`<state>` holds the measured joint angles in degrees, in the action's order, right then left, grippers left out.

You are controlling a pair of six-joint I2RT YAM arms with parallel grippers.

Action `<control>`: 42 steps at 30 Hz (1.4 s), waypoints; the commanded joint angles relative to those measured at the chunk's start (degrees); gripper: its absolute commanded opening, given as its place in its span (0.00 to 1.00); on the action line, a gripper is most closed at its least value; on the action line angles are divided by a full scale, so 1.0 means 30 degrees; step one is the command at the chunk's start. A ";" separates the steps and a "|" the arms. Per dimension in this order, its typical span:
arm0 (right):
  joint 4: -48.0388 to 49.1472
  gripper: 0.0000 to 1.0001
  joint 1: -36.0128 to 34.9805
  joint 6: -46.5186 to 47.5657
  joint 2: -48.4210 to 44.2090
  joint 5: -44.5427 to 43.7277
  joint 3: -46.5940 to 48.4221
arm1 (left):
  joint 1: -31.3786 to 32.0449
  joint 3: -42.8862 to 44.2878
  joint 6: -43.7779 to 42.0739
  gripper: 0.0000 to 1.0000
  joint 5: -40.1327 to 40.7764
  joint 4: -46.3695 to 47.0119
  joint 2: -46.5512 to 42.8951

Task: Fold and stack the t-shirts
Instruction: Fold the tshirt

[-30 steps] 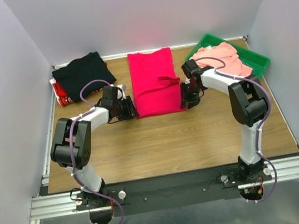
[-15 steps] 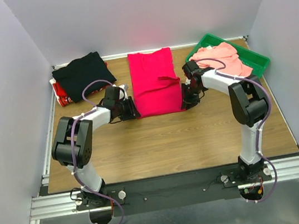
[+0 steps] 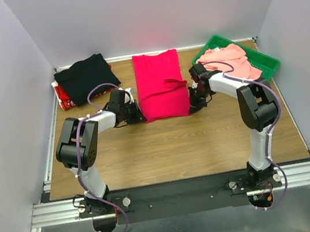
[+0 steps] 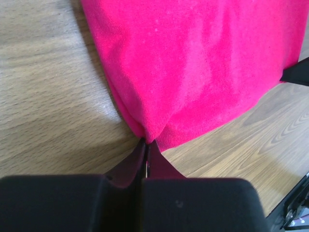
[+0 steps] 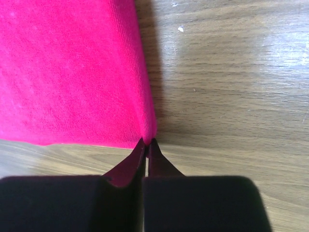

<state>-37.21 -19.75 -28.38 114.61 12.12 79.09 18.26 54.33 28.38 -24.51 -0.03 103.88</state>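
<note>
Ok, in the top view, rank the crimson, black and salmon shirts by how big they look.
1. crimson shirt: laid out flat, clearly the largest.
2-3. black shirt and salmon shirt: too close to rank. The black one is folded, and the salmon one lies bunched in the green tray.

Wood-grain desk, brown and faintly glossy, boxed in on three sides by plain pale lilac-grey walls. Along the near edge, a silver slotted metal rail under a black strip. Below that, dull grey sheet metal. Soft, even light; faint pink glow low on the back wall. Bright sheen across the wood grain.
</note>
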 commanded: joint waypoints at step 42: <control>-0.8252 0.00 -0.1445 -0.2492 -1.2304 -0.2778 -0.0701 | 0.0417 -0.0094 0.0735 0.00 0.0934 -1.0448 -1.3414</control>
<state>-58.46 -24.34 -33.30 78.85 9.69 74.78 19.86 53.43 30.04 -22.37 -27.99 64.62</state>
